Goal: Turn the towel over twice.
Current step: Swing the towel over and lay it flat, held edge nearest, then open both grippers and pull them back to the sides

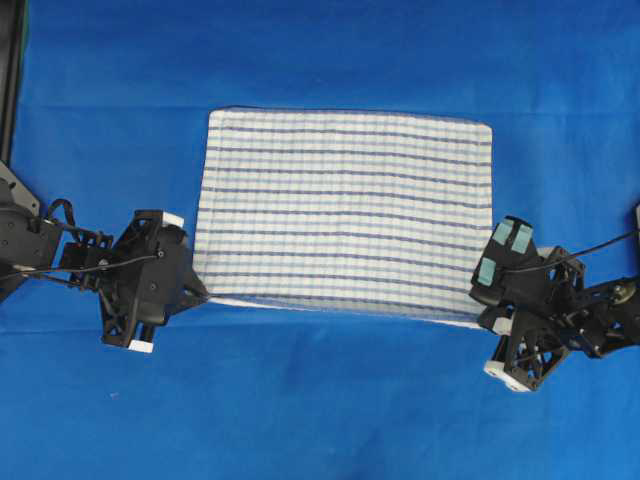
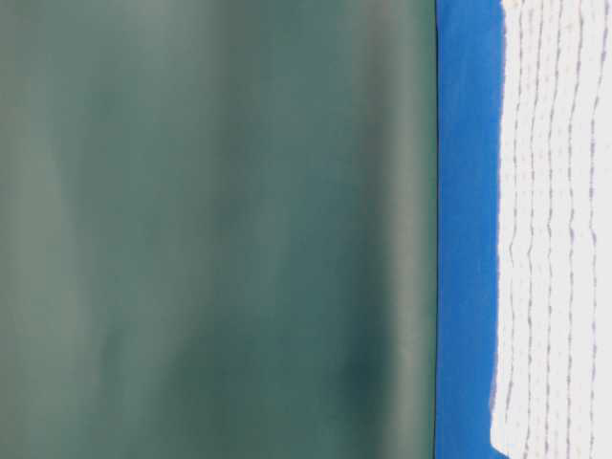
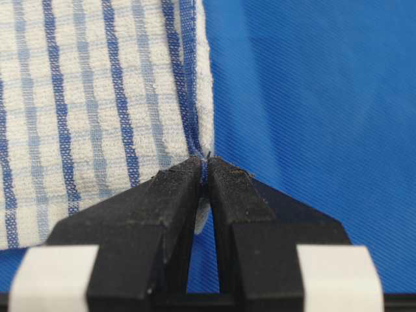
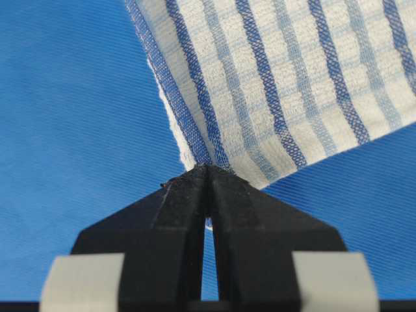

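Observation:
The towel (image 1: 345, 210), white with dark- and light-blue stripes in a check grid, lies spread over the blue table cover (image 1: 320, 400). My left gripper (image 1: 203, 296) is shut on its near left corner; in the left wrist view the striped hem (image 3: 188, 97) runs into the closed left gripper (image 3: 205, 164). My right gripper (image 1: 480, 318) is shut on the near right corner; the right wrist view has the towel (image 4: 292, 84) rising from the pinched right gripper (image 4: 207, 170), its edge lifted off the cover. At table level the towel (image 2: 555, 229) lies flat.
The plain blue cover (image 1: 320, 50) reaches past the towel on all sides. A dark frame post (image 1: 10, 70) stands at the far left edge. A green backdrop (image 2: 220, 229) rises behind the table.

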### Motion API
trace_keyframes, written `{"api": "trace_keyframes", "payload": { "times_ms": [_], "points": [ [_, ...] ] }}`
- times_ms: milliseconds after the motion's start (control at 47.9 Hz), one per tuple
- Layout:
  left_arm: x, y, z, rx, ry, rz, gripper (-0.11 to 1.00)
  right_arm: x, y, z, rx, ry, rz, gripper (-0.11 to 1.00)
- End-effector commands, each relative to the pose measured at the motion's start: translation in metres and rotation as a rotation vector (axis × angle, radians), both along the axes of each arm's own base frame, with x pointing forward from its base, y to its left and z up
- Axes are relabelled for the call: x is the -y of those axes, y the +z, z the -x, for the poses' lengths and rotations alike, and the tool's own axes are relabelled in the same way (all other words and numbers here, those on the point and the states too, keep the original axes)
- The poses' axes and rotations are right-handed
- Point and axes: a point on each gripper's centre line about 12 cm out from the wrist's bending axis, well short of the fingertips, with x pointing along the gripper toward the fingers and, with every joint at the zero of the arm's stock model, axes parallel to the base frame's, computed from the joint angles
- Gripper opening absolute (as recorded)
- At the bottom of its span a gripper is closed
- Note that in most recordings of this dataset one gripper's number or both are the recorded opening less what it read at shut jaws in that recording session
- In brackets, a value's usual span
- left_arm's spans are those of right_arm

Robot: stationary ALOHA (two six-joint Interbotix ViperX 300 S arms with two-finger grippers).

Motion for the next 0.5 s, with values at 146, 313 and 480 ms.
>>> {"api": "trace_keyframes", "payload": {
  "times_ms": [146, 313, 480],
  "points": [
    [0.0036, 0.0051, -0.0058, 0.022, -0.005, 0.007, 0.04, -0.0035, 0.0071, -0.0052, 0.030, 0.024, 0.008, 0.02],
    [0.0048, 0.0071, -0.0087, 0.031, -0.007, 0.010, 0.04, -0.0023, 0.0076, -0.0061, 0.038, 0.043, 0.027, 0.02],
    [0.0055, 0.0091, -0.0116, 0.038, -0.004, 0.013, 0.04, -0.0012, 0.0088, -0.0070, 0.046, 0.050, 0.034, 0.02]
  ]
}}
